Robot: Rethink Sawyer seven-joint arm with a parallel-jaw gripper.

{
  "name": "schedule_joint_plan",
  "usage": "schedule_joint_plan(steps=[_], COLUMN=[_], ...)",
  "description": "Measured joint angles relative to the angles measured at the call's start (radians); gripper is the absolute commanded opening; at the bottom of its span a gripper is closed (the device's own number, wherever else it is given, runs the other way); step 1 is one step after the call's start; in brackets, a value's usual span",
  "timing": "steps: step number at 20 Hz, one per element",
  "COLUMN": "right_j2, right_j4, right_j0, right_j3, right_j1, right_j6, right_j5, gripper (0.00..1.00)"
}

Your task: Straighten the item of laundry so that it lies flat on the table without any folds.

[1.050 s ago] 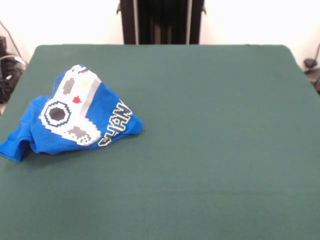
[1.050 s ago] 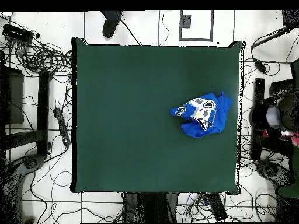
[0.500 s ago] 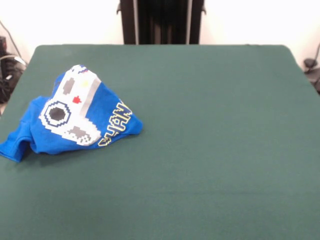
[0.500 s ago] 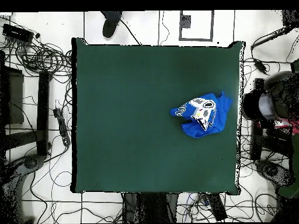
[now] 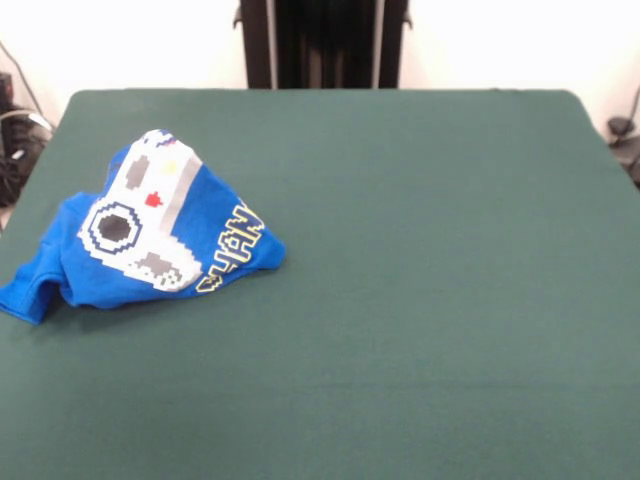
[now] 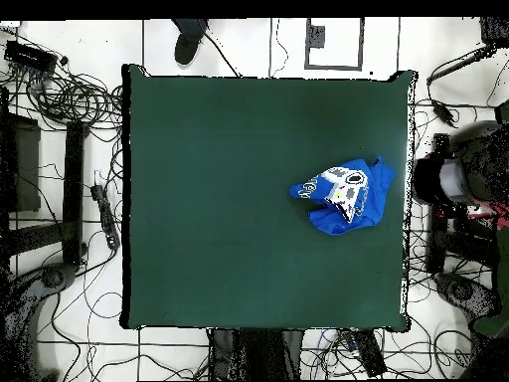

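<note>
T-shirt (image 5: 150,235) crumpled near table (image 5: 420,300) edge | fingers: clear of the shirt

A crumpled blue short-sleeved T-shirt (image 5: 150,235) lies on the green fabric-clad table (image 5: 420,300), near its left edge.

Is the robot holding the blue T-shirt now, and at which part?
Nothing is held: the gripper is off beyond the table's edge, and the T-shirt lies crumpled on the table.

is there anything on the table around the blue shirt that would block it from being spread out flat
Nothing visible does. The crumpled T-shirt is the only thing on the green table, but it lies close to one edge.
</note>
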Motion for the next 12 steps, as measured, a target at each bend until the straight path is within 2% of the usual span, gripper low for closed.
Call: schedule_joint_plan(steps=[12], right_j2=[0.0], right_j4=[0.017], right_j0=[0.035], right_j3=[0.0], right_j1=[0.013], right_j6=[0.002], right_j5=[0.0], gripper=[0.0])
